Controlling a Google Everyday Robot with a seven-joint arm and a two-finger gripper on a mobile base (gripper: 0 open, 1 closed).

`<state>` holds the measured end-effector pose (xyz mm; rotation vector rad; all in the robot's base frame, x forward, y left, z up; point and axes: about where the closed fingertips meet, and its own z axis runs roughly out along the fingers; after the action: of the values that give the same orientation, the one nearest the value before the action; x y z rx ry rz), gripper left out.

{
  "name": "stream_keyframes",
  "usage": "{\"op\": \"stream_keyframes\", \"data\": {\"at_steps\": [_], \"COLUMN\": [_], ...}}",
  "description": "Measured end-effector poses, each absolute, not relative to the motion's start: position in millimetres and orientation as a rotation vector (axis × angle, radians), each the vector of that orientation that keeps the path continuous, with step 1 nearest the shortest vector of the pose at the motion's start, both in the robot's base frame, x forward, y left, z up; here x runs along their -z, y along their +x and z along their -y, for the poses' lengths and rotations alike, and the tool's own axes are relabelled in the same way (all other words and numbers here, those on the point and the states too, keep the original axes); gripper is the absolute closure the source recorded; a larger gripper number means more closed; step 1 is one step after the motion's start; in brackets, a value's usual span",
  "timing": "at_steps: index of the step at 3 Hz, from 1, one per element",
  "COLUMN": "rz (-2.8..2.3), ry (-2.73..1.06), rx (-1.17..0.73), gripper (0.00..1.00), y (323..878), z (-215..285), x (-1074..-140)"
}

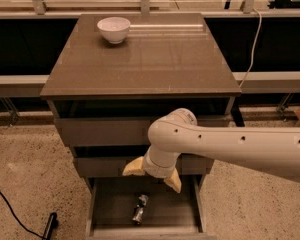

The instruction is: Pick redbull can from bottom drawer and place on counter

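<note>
Here, the gripper (152,176), spread wide and holding nothing, hangs over the open bottom drawer (176,210), where the redbull can (139,208) lies at the gripper's 7 o'clock, untouched, while a white bowl (113,29) sits at 11 o'clock on the counter (140,64).

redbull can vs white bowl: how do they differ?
The redbull can lies on its side in the open bottom drawer; white bowl stands upright on the counter. Can is slim and metallic; bowl is wide and white. The gripper hovers open above the can; neither is held.
</note>
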<state>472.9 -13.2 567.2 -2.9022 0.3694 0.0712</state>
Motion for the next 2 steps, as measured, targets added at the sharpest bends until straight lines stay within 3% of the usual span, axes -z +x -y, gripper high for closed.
{"op": "stream_keyframes", "data": {"at_steps": [1,2], "rz": [-0.311,-0.116], "ry": [-2.851,-2.772], "rx": [-0.118,-0.049], "gripper": [0.0,0.0], "y": [479.5,475.3], "z": [-4.5,-35.5], "x": [-536.7,-464.4]}}
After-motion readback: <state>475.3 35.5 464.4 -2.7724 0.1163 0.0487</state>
